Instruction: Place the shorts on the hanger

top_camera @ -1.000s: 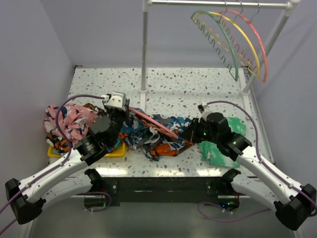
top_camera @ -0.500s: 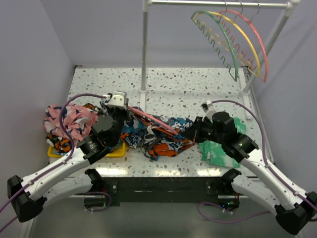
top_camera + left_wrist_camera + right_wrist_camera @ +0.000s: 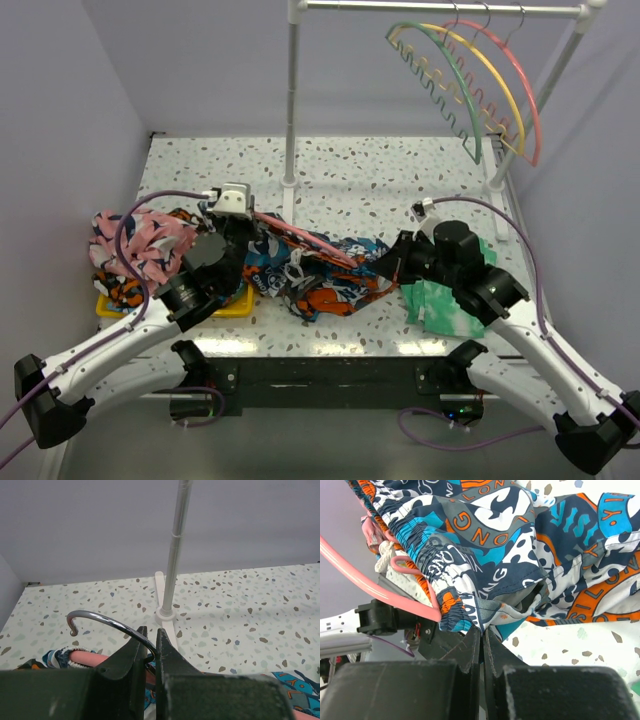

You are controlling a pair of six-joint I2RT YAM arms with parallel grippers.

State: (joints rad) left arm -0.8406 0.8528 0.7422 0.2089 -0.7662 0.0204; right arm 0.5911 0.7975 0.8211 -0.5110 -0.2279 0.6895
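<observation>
The shorts (image 3: pixel 325 270), in an orange, teal, navy and white print, lie bunched at the table's front centre. The coral-pink hanger (image 3: pixel 300 238) runs through their waistband, and its arm shows beside the gathered waistband in the right wrist view (image 3: pixel 365 575). My left gripper (image 3: pixel 151 636) is shut on the hanger's metal hook (image 3: pixel 100 620) at the shorts' left end. My right gripper (image 3: pixel 483 630) is shut on the waistband edge of the shorts (image 3: pixel 485 555), at their right end in the top view (image 3: pixel 385 262).
A pink-and-navy garment (image 3: pixel 140 245) lies on a yellow tray (image 3: pixel 230 305) at the left. A green-and-white cloth (image 3: pixel 445 300) lies under my right arm. A white rack post (image 3: pixel 291 100) stands behind, with green, yellow and coral hangers (image 3: pixel 480 70) on the rail at the back right.
My right gripper has lifted the waistband a little. My left gripper has held the hook nearly still.
</observation>
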